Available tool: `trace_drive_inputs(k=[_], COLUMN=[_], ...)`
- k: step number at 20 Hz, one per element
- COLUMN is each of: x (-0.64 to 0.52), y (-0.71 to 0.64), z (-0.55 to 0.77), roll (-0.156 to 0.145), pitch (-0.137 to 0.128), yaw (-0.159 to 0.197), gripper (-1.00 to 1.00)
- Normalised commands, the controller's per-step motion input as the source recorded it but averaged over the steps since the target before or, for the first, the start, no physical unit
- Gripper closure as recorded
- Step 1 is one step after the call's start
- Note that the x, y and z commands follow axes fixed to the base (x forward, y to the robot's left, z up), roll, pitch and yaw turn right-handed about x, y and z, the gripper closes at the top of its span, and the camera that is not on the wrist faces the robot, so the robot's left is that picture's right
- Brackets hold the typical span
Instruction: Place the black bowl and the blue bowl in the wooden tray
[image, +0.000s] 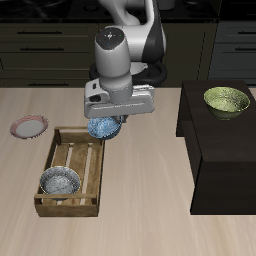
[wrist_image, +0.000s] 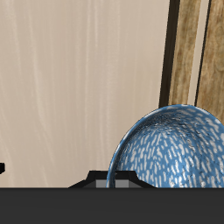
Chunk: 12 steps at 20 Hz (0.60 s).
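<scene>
Dark cabinet fronts close off the back of the scene, and a pale wood-grain worktop (image: 150, 170) spreads out below me. My fingers (image: 108, 122) are hidden under my own wrist housing in the exterior view, and the wrist view shows only a dark edge of them, so I cannot tell whether they are apart or clamped. Right at them sits the blue bowl (wrist_image: 175, 149), its blue-and-white mottled inside facing up; from the front it shows just under my hand (image: 105, 128). Its rim is at the back wall of the wooden tray (image: 92, 175), and I cannot tell whether it is lifted or resting there. In the wrist view the tray's dark wall (wrist_image: 197, 52) runs beside the bowl. Inside the tray, at the end nearest the worktop's front edge, lies the black bowl (image: 60, 182), upright, grey inside. Beside the tray's back corner lies a flat pink-rimmed plate (image: 29, 127). Well apart from the tray stands a black cabinet (image: 225, 150) with an olive-green bowl (image: 227, 100) on top.
</scene>
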Motion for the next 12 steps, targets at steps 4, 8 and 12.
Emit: trace_drive_inputs(k=[4,8,12], x=[0.05,0.0,0.03], y=[-0.33,-0.14,-0.33], z=[0.06,0.09,0.19], roll=[-0.019,0.026,-0.025], pitch=[-0.013,-0.01,-0.024], yaw=[0.009,0.027,0.042], gripper=[1.0,1.0,1.0])
